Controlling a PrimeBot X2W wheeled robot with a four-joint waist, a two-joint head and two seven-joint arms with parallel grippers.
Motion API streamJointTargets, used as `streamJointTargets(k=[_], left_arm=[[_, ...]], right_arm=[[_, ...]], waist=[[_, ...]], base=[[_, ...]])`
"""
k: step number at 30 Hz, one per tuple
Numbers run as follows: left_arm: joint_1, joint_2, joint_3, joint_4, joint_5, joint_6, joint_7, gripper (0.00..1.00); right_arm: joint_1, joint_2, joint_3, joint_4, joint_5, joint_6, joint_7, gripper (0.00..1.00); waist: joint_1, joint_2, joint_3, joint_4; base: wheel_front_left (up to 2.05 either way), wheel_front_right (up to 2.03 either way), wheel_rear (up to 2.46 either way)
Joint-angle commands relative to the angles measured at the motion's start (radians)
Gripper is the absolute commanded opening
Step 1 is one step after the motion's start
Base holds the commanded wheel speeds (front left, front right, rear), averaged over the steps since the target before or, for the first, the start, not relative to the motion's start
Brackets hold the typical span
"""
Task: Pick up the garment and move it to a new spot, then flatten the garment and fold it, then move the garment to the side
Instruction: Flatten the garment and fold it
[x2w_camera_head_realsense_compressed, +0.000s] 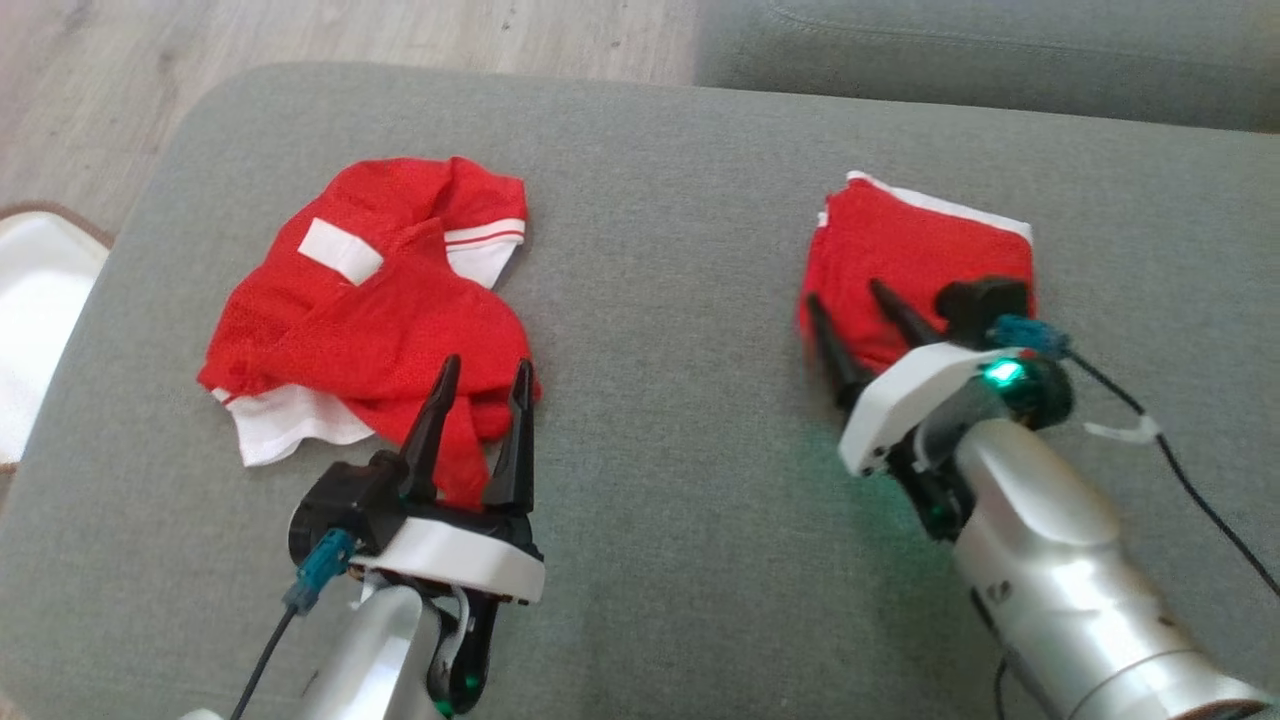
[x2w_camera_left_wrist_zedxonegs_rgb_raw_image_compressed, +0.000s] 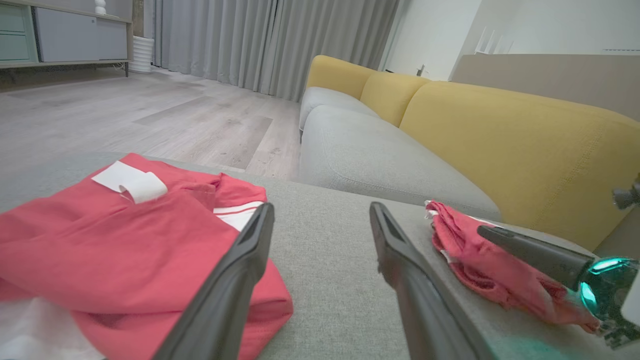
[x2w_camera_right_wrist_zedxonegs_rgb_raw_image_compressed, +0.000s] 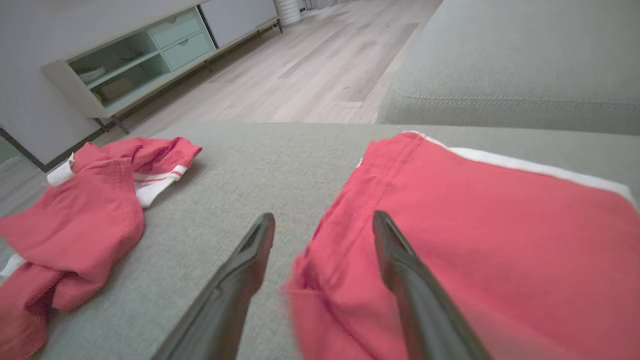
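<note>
A folded red garment (x2w_camera_head_realsense_compressed: 920, 240) with a white stripe along its far edge lies flat on the right of the grey cushion (x2w_camera_head_realsense_compressed: 660, 250). My right gripper (x2w_camera_head_realsense_compressed: 845, 293) stands open over its near left edge. In the right wrist view one finger rests above the cloth (x2w_camera_right_wrist_zedxonegs_rgb_raw_image_compressed: 500, 225) and the other above bare cushion, with my right gripper (x2w_camera_right_wrist_zedxonegs_rgb_raw_image_compressed: 324, 217) holding nothing. A second red and white garment (x2w_camera_head_realsense_compressed: 370, 310) lies crumpled on the left. My left gripper (x2w_camera_head_realsense_compressed: 487, 363) is open at its near right corner, fingers above the cloth, empty (x2w_camera_left_wrist_zedxonegs_rgb_raw_image_compressed: 322, 206).
A grey sofa seat (x2w_camera_head_realsense_compressed: 1000, 50) with yellow backrests (x2w_camera_left_wrist_zedxonegs_rgb_raw_image_compressed: 500, 135) lies beyond the cushion's far edge. Wooden floor (x2w_camera_head_realsense_compressed: 200, 40) shows at the far left, and a white rug (x2w_camera_head_realsense_compressed: 30, 320) beside the cushion's left edge. A black cable (x2w_camera_head_realsense_compressed: 1190, 490) trails off my right wrist.
</note>
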Motion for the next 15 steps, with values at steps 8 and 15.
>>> streamJointTargets(k=[8, 15], left_arm=[[-0.008, 0.016, 0.055, -0.032, -0.006, 0.007, -0.010, 1.00], [-0.002, 0.018, 0.093, -0.062, 0.000, 0.012, -0.010, 1.00]], right_arm=[[0.028, 0.008, 0.222, -0.157, 0.144, -0.001, -0.007, 1.00], [0.027, -0.077, 0.138, -0.200, 0.036, -0.001, -0.109, 1.00]], waist=[[0.0000, 0.0000, -0.039, -0.085], [0.0000, 0.0000, -0.061, -0.149]], base=[[0.00, 0.00, 0.00], [0.00, 0.00, 0.00]])
